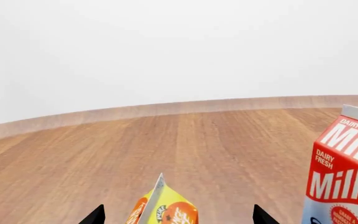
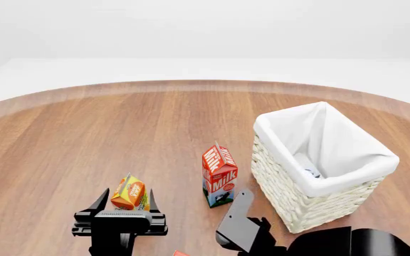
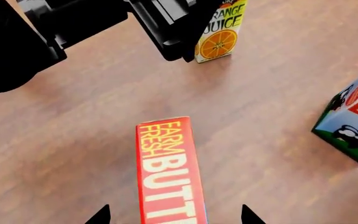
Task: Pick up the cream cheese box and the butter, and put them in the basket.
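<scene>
The step in hand looks like the pickup of the butter (image 3: 168,170), which lies flat on the wooden table (image 2: 84,144) directly below the right gripper (image 3: 174,218). In the right wrist view the two black fingertips stand wide apart, one on each side of the red box, with nothing between them but the box's near end. To do it well, the robot would probably lower the gripper straight down so the fingers pass the long sides evenly, then close across the narrow width (the box lies slightly askew to the fingertips, so a small wrist turn may help). In the head view only a red corner of the butter shows, at the bottom edge, in front of the milk carton (image 2: 219,175).

The left gripper (image 2: 128,201) sits just in front of the juice carton (image 2: 129,193), its fingers wide and straddling the carton's top without gripping it; it should stay clear of that carton, which is no part of the task.

The basket (image 2: 312,205) stands just right of the milk carton. A small white thing with a blue mark lies inside against the liner; it may be the cream cheese box (image 2: 307,168), though it is too small to be sure.

Counted: one basket, one butter box, one milk carton, one juice carton, one possible cream cheese box, two grippers.
</scene>
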### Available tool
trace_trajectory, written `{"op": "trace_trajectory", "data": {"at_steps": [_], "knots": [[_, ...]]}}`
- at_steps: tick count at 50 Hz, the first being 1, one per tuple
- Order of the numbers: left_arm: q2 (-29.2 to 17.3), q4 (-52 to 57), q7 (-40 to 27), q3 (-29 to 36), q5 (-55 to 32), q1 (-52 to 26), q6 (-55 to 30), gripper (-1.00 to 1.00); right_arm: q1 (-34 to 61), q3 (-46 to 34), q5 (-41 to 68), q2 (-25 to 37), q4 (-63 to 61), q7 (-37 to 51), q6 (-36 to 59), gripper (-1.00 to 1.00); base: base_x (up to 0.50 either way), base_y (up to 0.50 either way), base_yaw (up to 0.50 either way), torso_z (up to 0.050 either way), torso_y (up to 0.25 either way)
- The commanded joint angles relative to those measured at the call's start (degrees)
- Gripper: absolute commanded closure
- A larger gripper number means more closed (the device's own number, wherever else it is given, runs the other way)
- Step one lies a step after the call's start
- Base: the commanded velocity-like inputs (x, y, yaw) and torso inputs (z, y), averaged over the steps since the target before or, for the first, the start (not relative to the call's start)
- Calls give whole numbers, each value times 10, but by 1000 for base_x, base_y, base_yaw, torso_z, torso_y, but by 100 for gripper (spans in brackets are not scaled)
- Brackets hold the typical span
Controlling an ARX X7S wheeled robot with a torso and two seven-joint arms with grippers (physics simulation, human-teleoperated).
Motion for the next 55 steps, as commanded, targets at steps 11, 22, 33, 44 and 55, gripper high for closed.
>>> {"op": "trace_trajectory", "data": {"at_steps": [11,22,33,44,55], "knots": [[-1,0,-2,2,-1,-1,0,-100,3,-26,-30,-7,32,-22,-22,-100,0,0,0,0,0],[-3,3,-3,2,-1,1,0,-100,1,-40,-46,-10,53,-33,-34,-100,0,0,0,0,0],[-4,6,-4,3,-2,1,-2,-100,7,-61,-61,-13,53,-40,-35,-100,0,0,0,0,0],[-3,2,-4,5,-3,-1,0,-100,8,-78,-68,-14,52,-46,-34,-100,0,0,0,0,0],[-3,1,-4,5,-4,-2,0,-100,8,-85,-74,-16,62,-52,-41,-100,0,0,0,0,0]]}}
